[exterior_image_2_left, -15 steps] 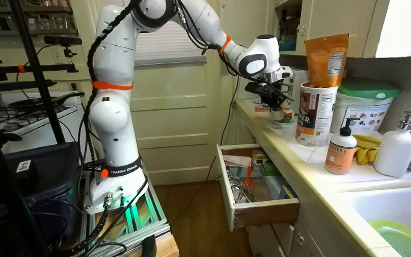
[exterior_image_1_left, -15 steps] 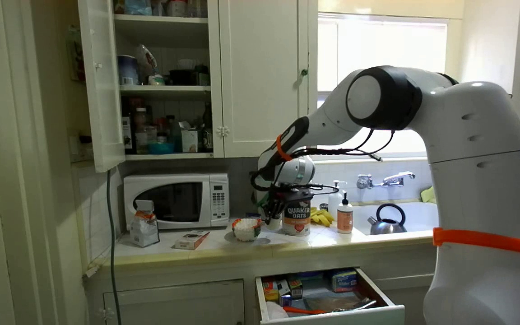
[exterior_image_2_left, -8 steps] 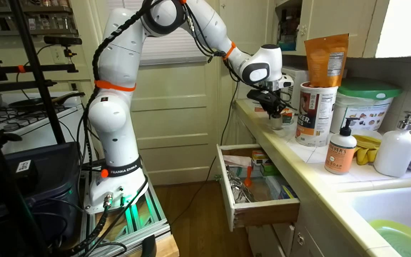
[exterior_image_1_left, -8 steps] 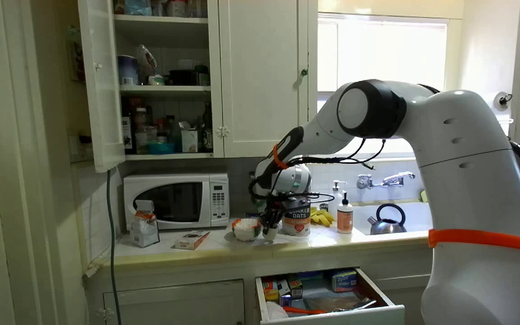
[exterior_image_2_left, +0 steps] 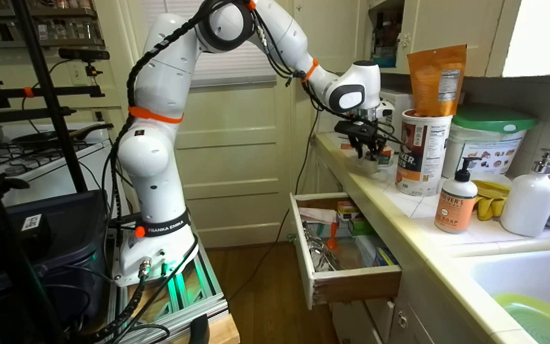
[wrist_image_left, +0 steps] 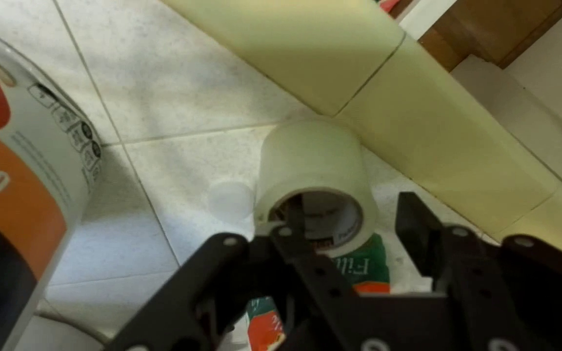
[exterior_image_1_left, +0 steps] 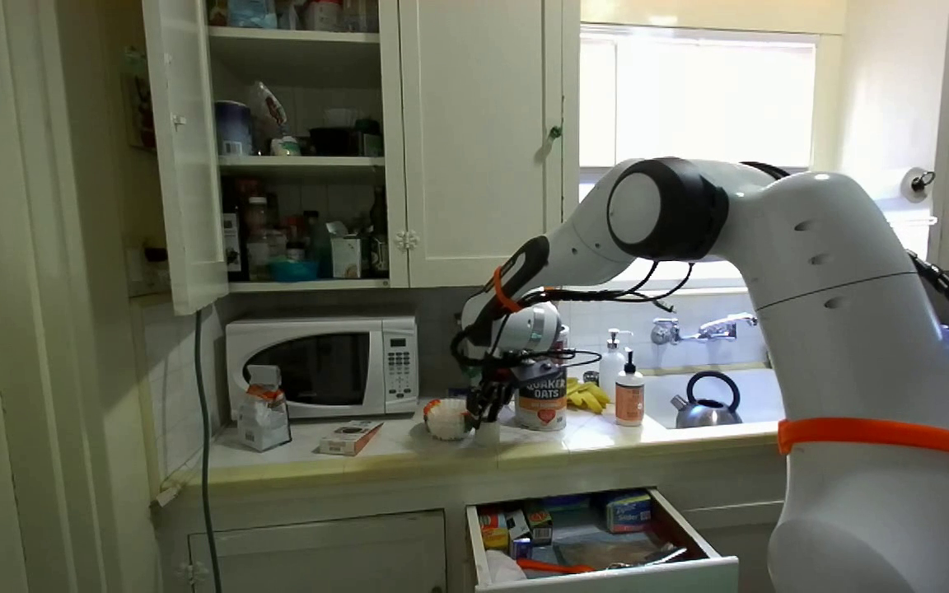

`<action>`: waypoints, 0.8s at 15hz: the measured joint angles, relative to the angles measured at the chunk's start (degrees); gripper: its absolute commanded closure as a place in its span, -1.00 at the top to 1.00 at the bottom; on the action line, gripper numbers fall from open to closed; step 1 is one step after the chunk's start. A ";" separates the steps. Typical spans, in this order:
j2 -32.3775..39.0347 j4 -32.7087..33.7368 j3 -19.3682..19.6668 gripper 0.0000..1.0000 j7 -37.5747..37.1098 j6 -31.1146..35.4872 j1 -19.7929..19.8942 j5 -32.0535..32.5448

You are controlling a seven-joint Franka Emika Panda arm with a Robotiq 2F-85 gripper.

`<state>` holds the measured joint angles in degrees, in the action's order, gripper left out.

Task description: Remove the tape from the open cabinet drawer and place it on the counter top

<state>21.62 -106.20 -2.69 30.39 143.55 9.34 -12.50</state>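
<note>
The tape, a wide pale translucent roll [wrist_image_left: 312, 151], stands on end on the counter top [wrist_image_left: 178, 170], its hole facing up. It also shows below my gripper in both exterior views [exterior_image_1_left: 487, 435] [exterior_image_2_left: 368, 166]. My gripper [wrist_image_left: 354, 214] is open, pointing down at the roll; it shows in both exterior views [exterior_image_1_left: 487, 403] [exterior_image_2_left: 369, 152]. One finger lies over or in the roll's hole. The other is outside the roll, with a gap between. The cabinet drawer [exterior_image_2_left: 356, 286] is pulled open below the counter [exterior_image_1_left: 392, 449], with boxes, foil and an orange utensil inside.
An oats canister [wrist_image_left: 12, 161] stands close beside the roll; an orange pouch [exterior_image_2_left: 436, 81] rests on it. A coffee filter pack [wrist_image_left: 366, 268] is just past the roll. The counter's yellow edge [wrist_image_left: 437, 141] is near. A soap bottle [exterior_image_2_left: 455, 205] stands nearer the sink.
My gripper has moved down with the tape, bringing it from above the counter onto it. The fingers have spread and let go of the roll.
</note>
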 measured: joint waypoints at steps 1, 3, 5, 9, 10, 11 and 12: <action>-0.08 0.39 -0.02 0.87 0.00 -0.05 0.00 0.47; -0.59 1.23 -0.32 1.00 0.00 -1.34 0.06 0.38; -2.15 1.67 -1.21 1.00 0.00 -4.90 0.24 -1.00; -8.52 -0.04 -1.63 1.00 -3.12 -12.72 -0.30 -1.89; -10.52 -1.31 -1.37 0.98 -4.97 -14.02 -0.67 -1.77; -12.65 -2.94 -1.02 1.00 -7.40 -15.17 -1.11 -1.49; -14.98 -5.00 -0.62 1.00 -10.41 -16.16 -1.65 -1.07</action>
<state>6.64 -111.20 -3.31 19.98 127.39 7.70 -13.57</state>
